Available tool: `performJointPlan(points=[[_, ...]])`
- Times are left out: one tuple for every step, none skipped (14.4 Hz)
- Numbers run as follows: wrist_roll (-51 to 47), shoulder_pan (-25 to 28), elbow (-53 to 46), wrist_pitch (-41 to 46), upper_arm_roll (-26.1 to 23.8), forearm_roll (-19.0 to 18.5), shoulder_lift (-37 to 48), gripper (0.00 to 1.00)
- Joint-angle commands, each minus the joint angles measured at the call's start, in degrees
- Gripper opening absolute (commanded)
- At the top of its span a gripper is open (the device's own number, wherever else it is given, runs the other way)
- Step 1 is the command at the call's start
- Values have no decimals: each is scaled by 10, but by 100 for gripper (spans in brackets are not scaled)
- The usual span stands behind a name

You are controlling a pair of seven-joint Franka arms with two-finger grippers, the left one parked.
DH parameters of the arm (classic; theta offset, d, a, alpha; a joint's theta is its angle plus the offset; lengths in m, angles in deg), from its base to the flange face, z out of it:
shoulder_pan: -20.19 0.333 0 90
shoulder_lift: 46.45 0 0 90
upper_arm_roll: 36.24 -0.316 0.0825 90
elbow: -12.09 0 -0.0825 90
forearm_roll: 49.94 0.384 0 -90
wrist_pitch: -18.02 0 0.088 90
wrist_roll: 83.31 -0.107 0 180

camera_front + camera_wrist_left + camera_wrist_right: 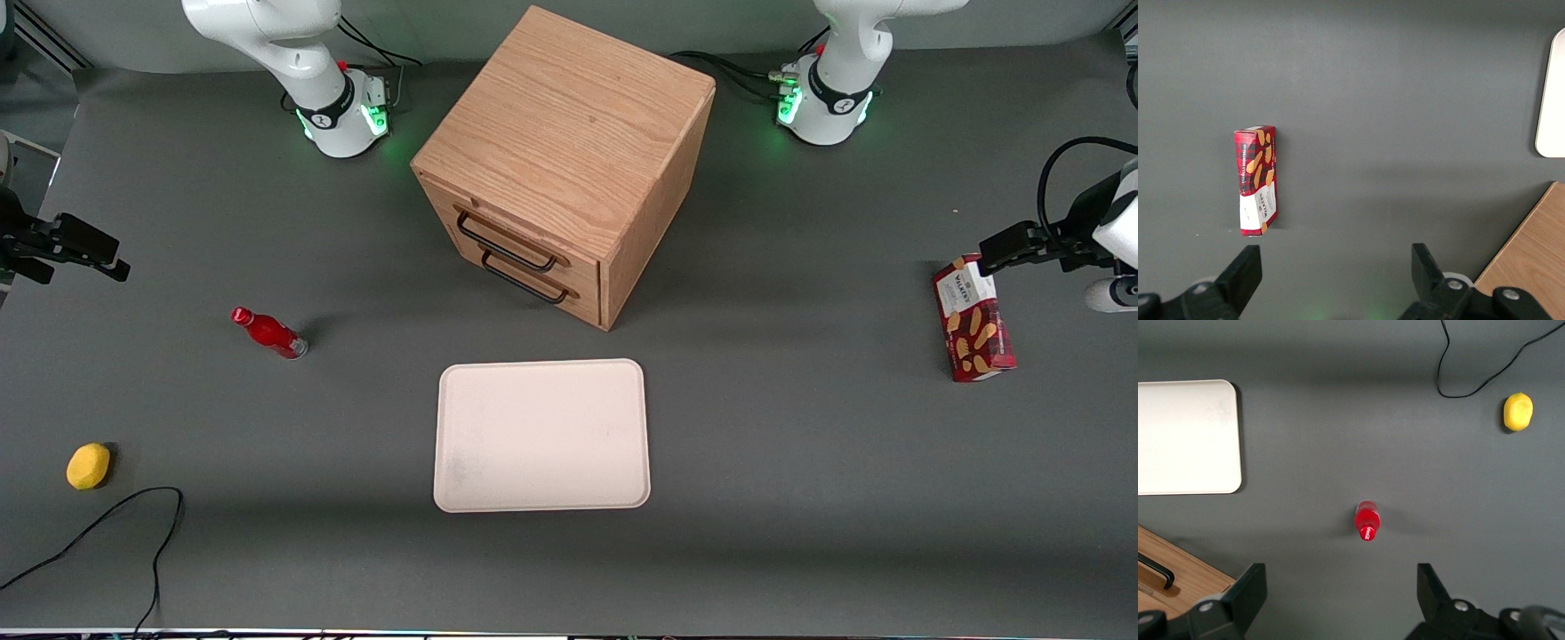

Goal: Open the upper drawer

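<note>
Gripper jaws wide, well apart from shut upper drawer

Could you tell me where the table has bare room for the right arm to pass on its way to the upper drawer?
The gripper, open, hangs at the working arm's end. Bare mat runs from it to the upper drawer, bordered by the red bottle nearer the camera. The tray sits nearer the camera than the cabinet, leaving a narrower strip between them. The lemon and cable are well clear.
</note>
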Motion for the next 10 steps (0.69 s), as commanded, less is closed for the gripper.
performJointPlan(points=[[-6, 2, 3, 3, -1, -8, 10, 100], [-7, 3, 2, 3, -1, -8, 10, 100], [-11, 3, 2, 3, -1, -8, 10, 100], [-11, 3, 2, 3, -2, -8, 9, 100], [-12, 3, 1, 2, -3, -8, 10, 100], [-12, 3, 2, 2, -3, -8, 10, 100], [-12, 2, 1, -2, -3, -8, 10, 100], [-12, 3, 2, -4, -3, -7, 9, 100], [-12, 3, 2, -6, -4, -6, 9, 100], [-11, 3, 2, -6, -4, -5, 9, 100]])
